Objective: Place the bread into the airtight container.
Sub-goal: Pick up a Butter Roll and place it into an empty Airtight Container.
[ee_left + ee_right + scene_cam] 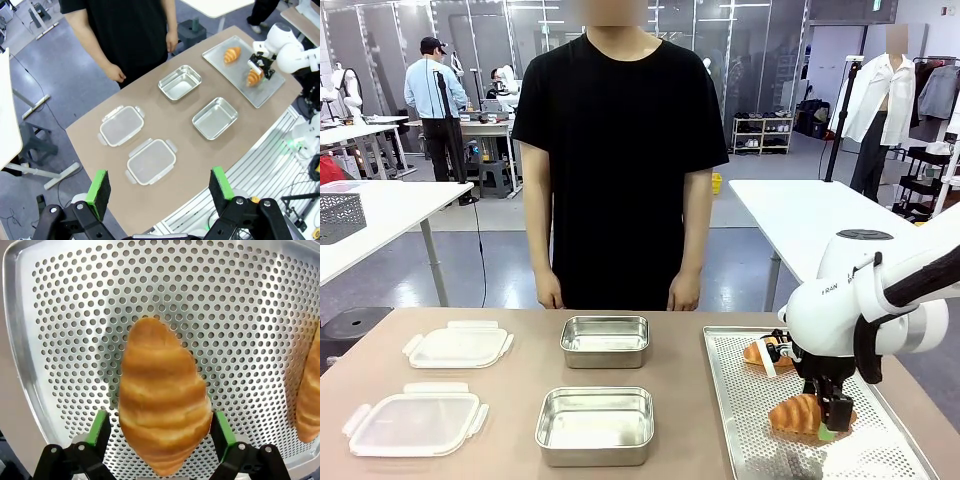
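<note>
**Front view**
- Tray [735,400]: perforated, on the table [520,385].
- Bread [795,412]: lying on the tray's near half; other bread [760,352] at the tray's far end.
- Right gripper [830,425]: pointing down at the bread.
- Containers: far container [605,341] and near container [595,425], both left of the tray and lidless.
- Lids [458,345]: two, left of the containers, well apart from the tray.
- Person [620,150]: standing behind the table, arms down.

**Left wrist view**
- Left gripper [159,180]: released, jaws wide, high above the table and well apart from the tray [265,97].
- Bread [254,76]: on the tray, at the right gripper [261,67].

**Right wrist view**
- Right gripper [160,427]: released, astride the bread [160,385].
- Pads [100,427]: one shows a slit of tray [75,300] beside the crust, the other sits against it.
</note>
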